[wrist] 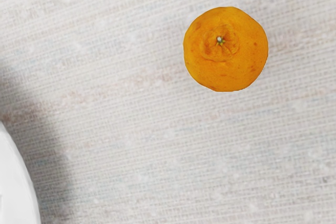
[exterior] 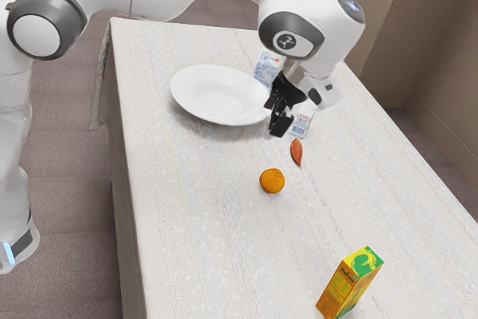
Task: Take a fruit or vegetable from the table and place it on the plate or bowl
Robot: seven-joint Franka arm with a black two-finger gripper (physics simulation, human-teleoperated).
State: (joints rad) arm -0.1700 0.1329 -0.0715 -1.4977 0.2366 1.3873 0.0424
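Orange (exterior: 272,180): loose on the table (exterior: 187,244), apart from the white plate (exterior: 183,87), stem dimple facing up.
Claw: the gripper (exterior: 278,126) hangs beside the plate's rim; I cannot tell how wide it stands.
Handling: I judge it light, firm and round, apt to roll if nudged.
Hold: across its widest middle, from straight above.

plate (wrist: 14,195) cropped, carton (exterior: 266,66) partly hidden

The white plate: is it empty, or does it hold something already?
Empty: the plate shows bare white; the orange lies on the table.
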